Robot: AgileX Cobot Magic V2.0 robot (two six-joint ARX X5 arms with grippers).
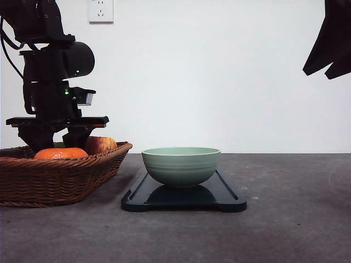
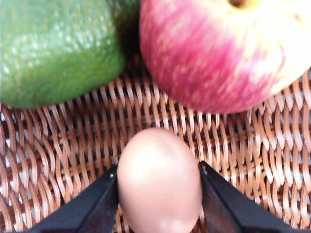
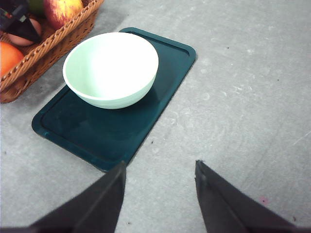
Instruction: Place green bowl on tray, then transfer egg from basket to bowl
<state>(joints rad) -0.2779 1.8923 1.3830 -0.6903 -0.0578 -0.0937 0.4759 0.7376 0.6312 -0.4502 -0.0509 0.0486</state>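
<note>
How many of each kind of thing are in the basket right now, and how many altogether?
Egg: 1
Apple: 1
Orange fruit: 1
Green bumpy-skinned fruit: 1
Dark item: 1
Total: 5 in the basket, as far as the views show. The left gripper has its fingers on either side of the egg.

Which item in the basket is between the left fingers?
The egg: both fingers flank it, while apple and green fruit lie apart.

Green bowl [image 1: 181, 165] sits on tray [image 1: 230, 198]; basket [image 1: 60, 178] left, holding egg [image 2: 159, 182], seemingly beside apple [image 2: 223, 51].
</note>
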